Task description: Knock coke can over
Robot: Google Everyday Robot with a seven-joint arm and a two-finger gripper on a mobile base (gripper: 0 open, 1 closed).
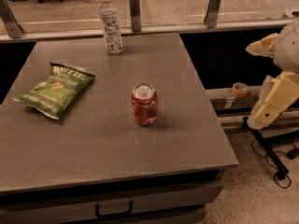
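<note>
I record the coke can (144,104) upright near the middle of the grey table (187,139). A green chip bag (56,87) lies well to its left, and a water bottle (110,24) stands at the far edge. The gripper (268,107) hangs beyond the table's right edge, angled down, well apart from the can. It is open.

The coke can (144,104) stands upright on its base near the middle of the counter (187,139). It is a small red metal can with pale mottled markings and a silver top (the lid faces up). The gripper (267,107) hangs beyond the counter's right edge, well apart from the can.
</note>
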